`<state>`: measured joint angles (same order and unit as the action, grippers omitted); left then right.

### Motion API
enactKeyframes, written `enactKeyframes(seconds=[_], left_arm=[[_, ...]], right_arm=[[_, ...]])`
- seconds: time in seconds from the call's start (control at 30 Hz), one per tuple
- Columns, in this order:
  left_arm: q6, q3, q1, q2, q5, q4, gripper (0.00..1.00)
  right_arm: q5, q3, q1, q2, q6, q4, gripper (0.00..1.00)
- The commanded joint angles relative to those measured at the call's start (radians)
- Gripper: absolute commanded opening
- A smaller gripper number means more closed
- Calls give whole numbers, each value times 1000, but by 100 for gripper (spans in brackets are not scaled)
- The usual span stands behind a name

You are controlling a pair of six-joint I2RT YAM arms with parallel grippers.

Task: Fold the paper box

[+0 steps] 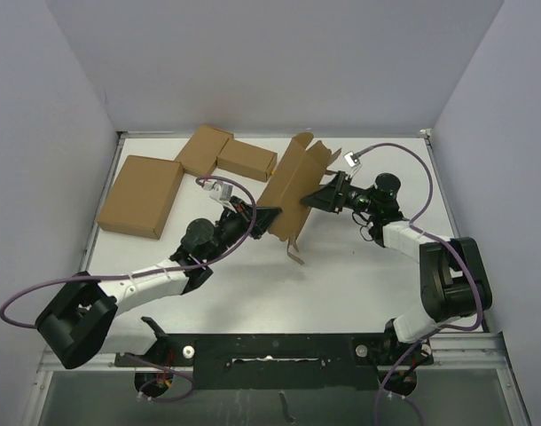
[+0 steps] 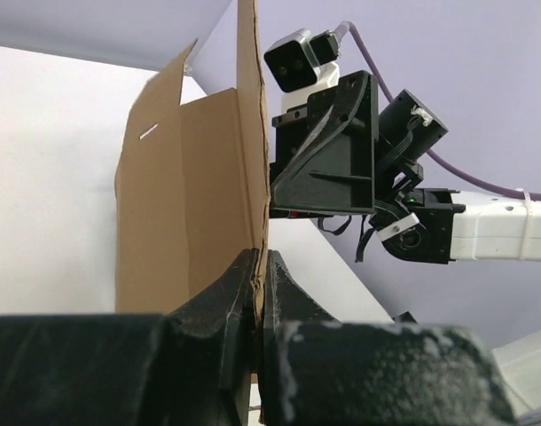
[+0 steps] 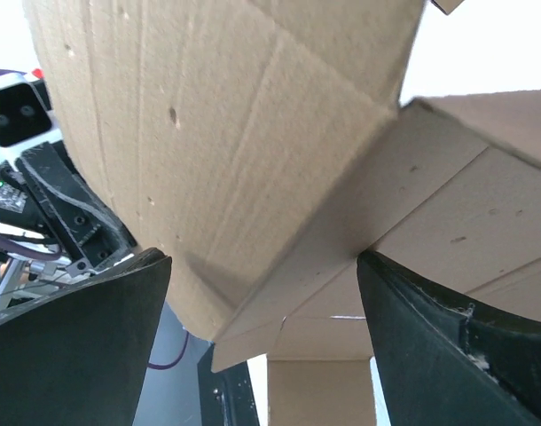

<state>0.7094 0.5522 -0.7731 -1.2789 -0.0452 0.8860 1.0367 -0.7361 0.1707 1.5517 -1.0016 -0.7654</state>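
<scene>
Left hand (image 2: pixel 262 271) is pinching the paper box (image 1: pixel 290 191) upright over the table (image 1: pixel 359 284) to anchor it, while the right hand (image 1: pixel 324 197), spread wide, is straddling a panel, likely to crease it.

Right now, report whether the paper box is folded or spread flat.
Partly folded: the paper box stands on edge, panels bent at creases, flaps unclosed.

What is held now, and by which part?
The left gripper pinches the paper box by one panel's edge; the right gripper has its jaws open around it.
</scene>
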Motion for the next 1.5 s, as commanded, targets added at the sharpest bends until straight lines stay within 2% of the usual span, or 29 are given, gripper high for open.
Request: enactKeyframes(seconds=[0.0,0.2,0.43,0.7,0.87,0.9,0.93,0.97,1.03,1.1,1.13,1.23,1.33,1.47], left_arm=[[82,20,-11,-50,-2,173,0],[131,23,-12,-109,3,213,0],[148,12,-12,-93,65,157,0],[151,15,-9,-104,77,132,0],[142,15,-5,-113,59,154,0],[139,15,-3,-110,56,155,0],[137,13,-1,-106,53,154,0],[131,8,7,-92,45,151,0],[130,4,20,-76,30,135,0],[126,3,46,-47,-5,97,0],[125,3,70,-29,-24,76,0],[124,6,131,33,-89,2,0],[115,40,194,101,-171,-110,0],[93,88,269,177,-303,-288,0]], right_arm=[[21,0,-11,-5,-75,-148,86],[31,4,-20,-6,-99,-189,63],[38,1,-26,-7,-100,-186,35],[57,-41,-25,1,-36,-31,0],[55,-40,-25,10,-43,-28,0],[53,-40,-26,11,-36,-25,3],[50,-41,-27,7,-22,-12,9],[51,-48,-29,0,9,24,25],[65,-54,-33,-6,45,36,43],[96,-66,-38,-10,96,48,57],[108,-78,-40,-13,133,73,61],[144,-127,-39,-43,307,236,69],[203,-189,-42,-88,586,440,71],[245,-319,-48,-140,1046,899,72]])
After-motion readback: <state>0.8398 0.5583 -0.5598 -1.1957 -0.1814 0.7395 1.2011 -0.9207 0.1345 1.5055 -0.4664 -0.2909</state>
